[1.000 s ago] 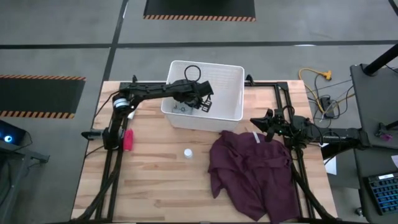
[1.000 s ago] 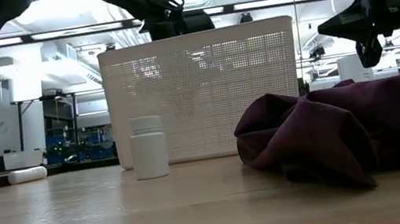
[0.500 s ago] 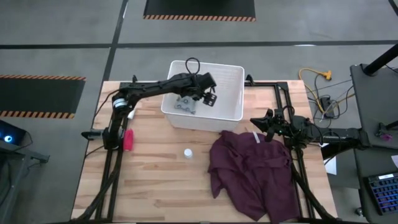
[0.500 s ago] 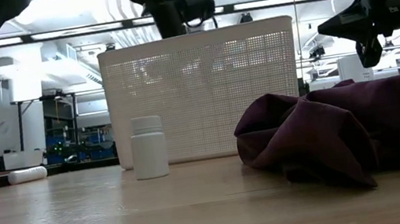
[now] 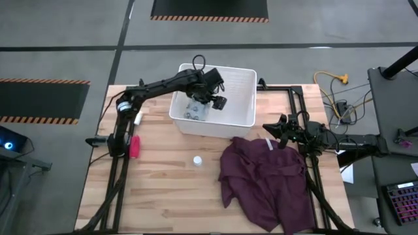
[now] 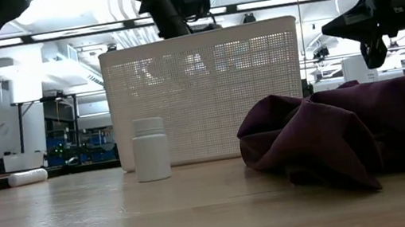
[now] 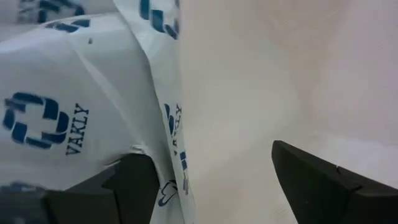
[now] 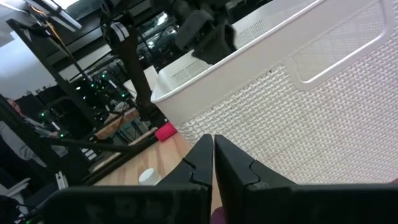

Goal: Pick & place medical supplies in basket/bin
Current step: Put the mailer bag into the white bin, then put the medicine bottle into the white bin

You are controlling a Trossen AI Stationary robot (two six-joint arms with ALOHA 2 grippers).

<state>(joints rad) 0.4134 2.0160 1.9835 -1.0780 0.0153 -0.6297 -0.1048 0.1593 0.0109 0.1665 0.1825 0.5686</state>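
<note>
A pale packet (image 5: 194,109) with blue print (image 7: 68,112) lies on the floor of the white basket (image 5: 240,88), near its left wall. My left gripper (image 5: 214,99) hangs open over it inside the basket's rim (image 7: 211,171). A tiny white bottle (image 5: 197,160) stands upright on the table in front of the basket (image 6: 151,148). A pink-red piece (image 5: 135,146) lies near the left edge, a white tube (image 6: 27,177) beside it. My right gripper (image 5: 269,130) hovers shut over the maroon cloth's far edge (image 8: 213,146). My left gripper stands open, pointing down into the basket. The packet's edge (image 7: 163,155) lies right beside one finger (image 7: 127,186); I cannot tell whether that finger touches it. Nothing sits between the fingers.
A large maroon cloth (image 5: 268,179) lies bunched over the table's right half (image 6: 350,132), just in front of the basket's slotted near wall (image 6: 207,89). Bare wood shows at the near left. Black frame rails run along both table sides.
My left gripper has opened and let go of the packet, which now lies flat on the basket floor. The gripper is still inside the basket, close to the packet. My right arm has kept still.
</note>
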